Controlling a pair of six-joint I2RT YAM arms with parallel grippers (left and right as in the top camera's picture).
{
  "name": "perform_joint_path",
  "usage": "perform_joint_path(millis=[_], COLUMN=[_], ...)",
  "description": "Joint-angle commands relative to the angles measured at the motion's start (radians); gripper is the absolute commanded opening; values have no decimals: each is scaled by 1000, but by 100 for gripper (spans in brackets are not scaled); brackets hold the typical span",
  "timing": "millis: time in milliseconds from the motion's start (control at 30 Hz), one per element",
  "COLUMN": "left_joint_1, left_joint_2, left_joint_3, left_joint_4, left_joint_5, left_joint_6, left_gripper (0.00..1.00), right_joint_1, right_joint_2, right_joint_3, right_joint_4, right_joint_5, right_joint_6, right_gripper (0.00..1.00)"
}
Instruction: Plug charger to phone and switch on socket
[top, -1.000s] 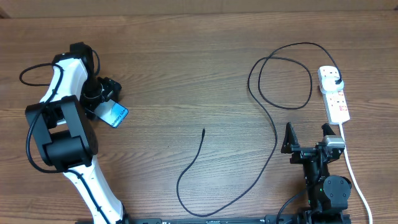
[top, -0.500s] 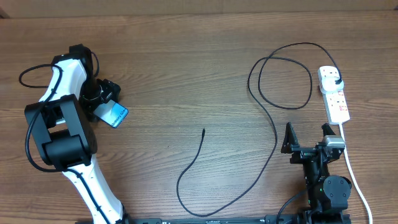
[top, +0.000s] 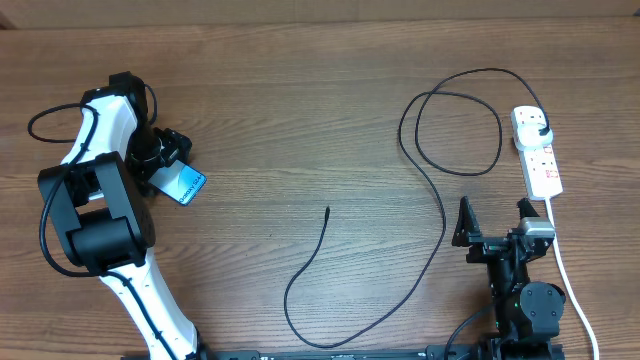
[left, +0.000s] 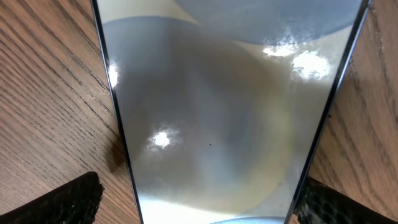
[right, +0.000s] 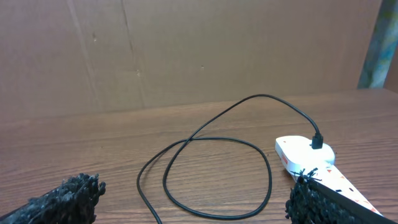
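The phone (top: 187, 186) lies on the table at the left, its blue screen lit. It fills the left wrist view (left: 217, 112). My left gripper (top: 168, 158) is open and straddles the phone's end (left: 199, 202), one finger on each side. The black charger cable (top: 443, 215) loops from its plug head (top: 541, 130), seated in the white socket strip (top: 543, 165), down to a free tip (top: 328, 210) mid-table. My right gripper (top: 494, 222) is open and empty, below the strip. Its view shows the cable loop (right: 214, 139), the strip (right: 308, 155) and my right gripper (right: 193, 205).
The strip's white lead (top: 572, 290) runs down the right side past my right arm. The left arm's own black cable (top: 45, 120) loops at the far left. A brown board wall (right: 186, 50) stands behind the table.
My left arm has shifted very slightly over the phone. The phone, the cable and the right arm have not moved.
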Motion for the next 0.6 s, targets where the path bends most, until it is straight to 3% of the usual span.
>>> perform_joint_path(millis=[0,567], left_joint_1=[9,9], left_joint_2=[9,93], left_joint_3=[-3,-3], left_joint_4=[9,20], left_joint_5=[-31,14], left_joint_6=[-21,-21], left_gripper=[100,100], right_joint_1=[6,6], right_joint_2=[-12,-12], right_joint_3=[-11,-11], right_joint_4=[6,6], right_joint_5=[-3,-3], right_joint_6=[-3,-3], right_gripper=[100,100])
